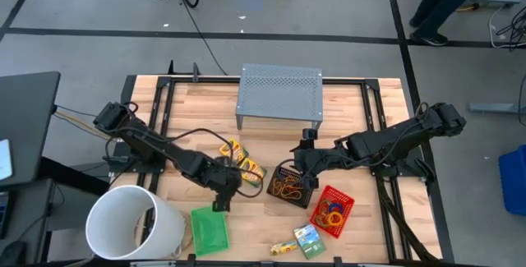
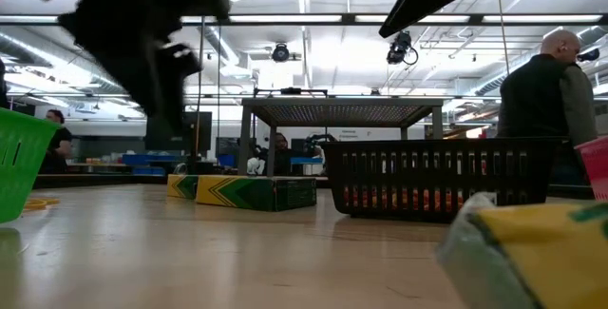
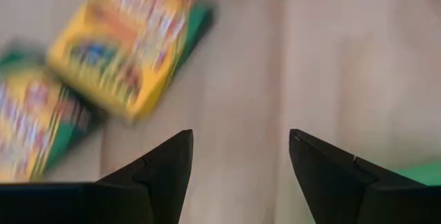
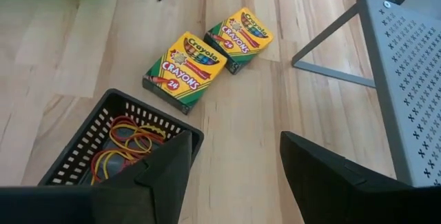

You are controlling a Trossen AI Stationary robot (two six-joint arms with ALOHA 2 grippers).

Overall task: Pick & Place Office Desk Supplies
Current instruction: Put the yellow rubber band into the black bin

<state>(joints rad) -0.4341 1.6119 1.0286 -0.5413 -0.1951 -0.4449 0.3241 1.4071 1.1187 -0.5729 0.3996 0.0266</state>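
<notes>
Left gripper (image 1: pixel 220 205): lower centre-left of the high view, fingers spread wide with bare wood between them in its wrist view, nothing held, hanging just above the green tray.
Right gripper (image 1: pixel 301 171): centre-right of the high view, fingers wide apart and empty, poised over the far edge of the black tray; its wrist view shows only tabletop in the gap.
Crayon boxes (image 1: pixel 243 163): two yellow-green boxes lie flat, close together, at the middle of the high view, just up and right of the left gripper; the right wrist view reads them clearly, one (image 4: pixel 185 69) near the black tray's corner, the other (image 4: pixel 241 36) a little beyond it.
Light blue and green box (image 1: pixel 309 240): low in the high view, right of centre, beside the red tray, with a yellow packet lying against its left side.
Black tray (image 1: pixel 289 185): centre of the high view, with a tangle of rubber bands (image 4: pixel 124 145) inside, yellow, orange and red.
Red tray (image 1: pixel 343 204): lower right of centre, holding coloured rings (image 1: pixel 333 214).
Green tray (image 1: pixel 209 228): lower left of centre, next to the white bucket (image 1: pixel 131 222).
Grey stand (image 1: pixel 280 94): upper centre of the table (image 1: pixel 345 119), well apart from both grippers.
Background: a person in dark clothes stands at the right edge of the low view.
</notes>
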